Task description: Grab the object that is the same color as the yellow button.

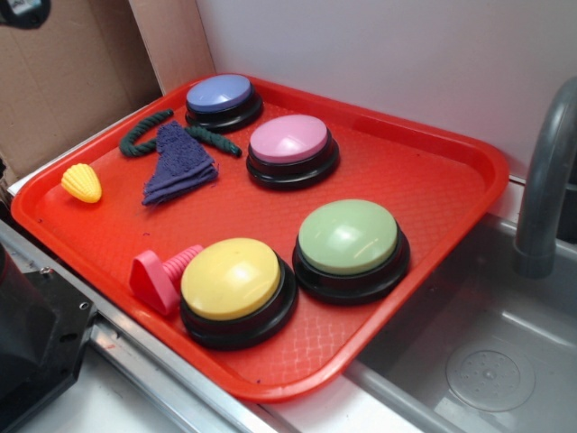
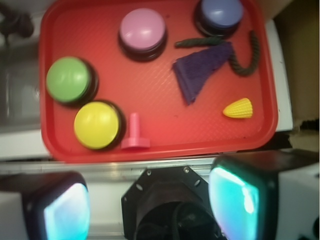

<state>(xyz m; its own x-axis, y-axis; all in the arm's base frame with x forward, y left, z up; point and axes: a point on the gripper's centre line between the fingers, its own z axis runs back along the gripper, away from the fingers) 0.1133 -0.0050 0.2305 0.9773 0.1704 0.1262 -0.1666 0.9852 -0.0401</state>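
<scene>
**Operator:** Where's my gripper, and what is it doing?

**Spotter:** Your gripper (image 2: 150, 205) sits at the bottom of the wrist view, spread wide and holding nothing. Its two pads (image 2: 235, 200) glow at either side, well apart, with the black mount between them. It hangs back over the metal edge of the table (image 2: 100, 167), short of the red tray (image 2: 160, 150).

**Operator:** And the thing I'm after?

**Spotter:** The yellow button (image 2: 96, 125) is in the tray's near-left corner in the wrist view, with the pink screw-shaped piece (image 2: 134, 134) lying just beside it. Its colour match is the yellow corn-shaped toy (image 2: 238, 108), alone on bare tray near the right rim. The purple cloth (image 2: 200, 70) and the dark green rope (image 2: 240, 57) are beyond it, apart from it. In the exterior view the toy (image 1: 81, 182) lies at the tray's left corner, nothing touching it.

**Operator:** So which step am I on?

**Spotter:** By my reading, the very start: nothing reached for yet. You'd need to swing right in the wrist view and forward until the toy sits between the pads, then descend and close. It's small and ribbed, so centre it well; an off-centre pinch could squirt it toward the rim.
</scene>
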